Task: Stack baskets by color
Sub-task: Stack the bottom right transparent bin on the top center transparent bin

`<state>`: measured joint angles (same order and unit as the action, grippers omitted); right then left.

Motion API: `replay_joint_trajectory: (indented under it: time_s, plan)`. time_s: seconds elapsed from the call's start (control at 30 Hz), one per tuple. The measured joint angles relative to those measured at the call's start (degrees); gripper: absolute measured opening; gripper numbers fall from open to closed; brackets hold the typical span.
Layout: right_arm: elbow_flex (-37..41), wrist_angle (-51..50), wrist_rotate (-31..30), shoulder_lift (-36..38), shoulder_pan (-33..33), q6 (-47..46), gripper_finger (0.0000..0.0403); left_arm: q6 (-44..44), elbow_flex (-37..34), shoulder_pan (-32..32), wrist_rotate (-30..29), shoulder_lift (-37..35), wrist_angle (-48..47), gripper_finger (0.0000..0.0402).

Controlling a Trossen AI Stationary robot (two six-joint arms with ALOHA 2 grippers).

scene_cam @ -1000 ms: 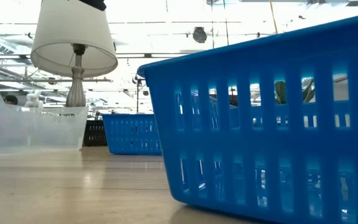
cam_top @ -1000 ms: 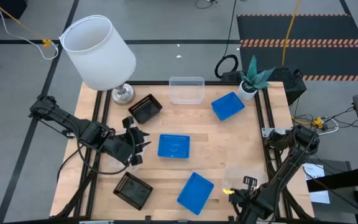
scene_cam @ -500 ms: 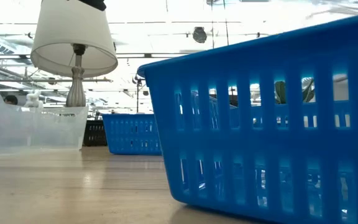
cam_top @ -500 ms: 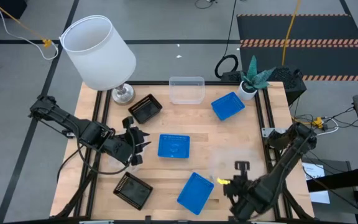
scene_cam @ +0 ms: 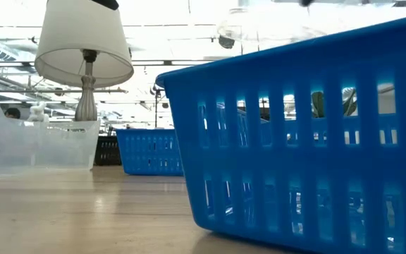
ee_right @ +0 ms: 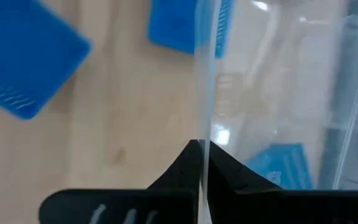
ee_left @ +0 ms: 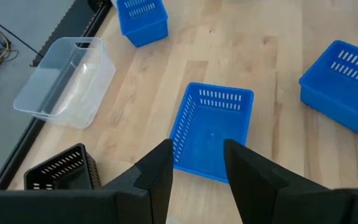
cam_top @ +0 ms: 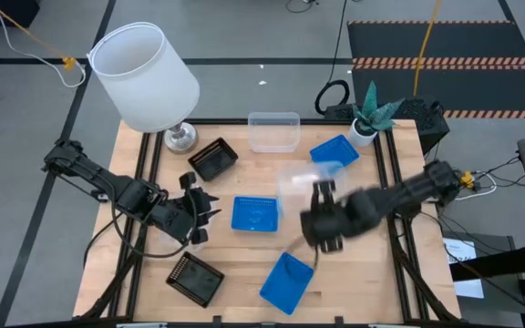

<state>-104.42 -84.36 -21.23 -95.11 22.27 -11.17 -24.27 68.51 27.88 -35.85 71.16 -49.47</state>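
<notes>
Pinching a thin side wall of a clear basket (ee_right: 278, 81), the right gripper (ee_right: 202, 149) is carrying it in the air with jaws clamped together on the rim; the light, stiff, slick plastic is hanging out ahead of the fingertips. Waiting with jaws apart, the left gripper (ee_left: 196, 163) is hovering just short of a blue basket (ee_left: 213, 127).

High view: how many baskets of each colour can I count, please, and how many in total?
Blue baskets: 3
Black baskets: 2
Clear baskets: 3, counting the clear basket gripped by the right hand
Total: 8
</notes>
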Motion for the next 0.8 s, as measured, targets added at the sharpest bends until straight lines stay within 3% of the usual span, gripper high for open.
replay_joint_trajectory:
  time_s: [0.23,0.43,0.8]
  plan:
    - [-0.04,10.3,1.08,2.51,-14.45,17.74,0.0,2.44,0.0,-0.19,0.01,-0.01,-1.05,0.0145]
    - [-0.04,20.17,7.46,2.0,-26.19,29.16,0.0,1.02,0.0,0.11,-0.01,0.0,-1.46,0.0145]
    - [-0.02,33.66,19.38,-1.86,-43.82,39.98,0.0,2.1,0.0,0.11,-0.01,-0.01,-1.45,0.0145]
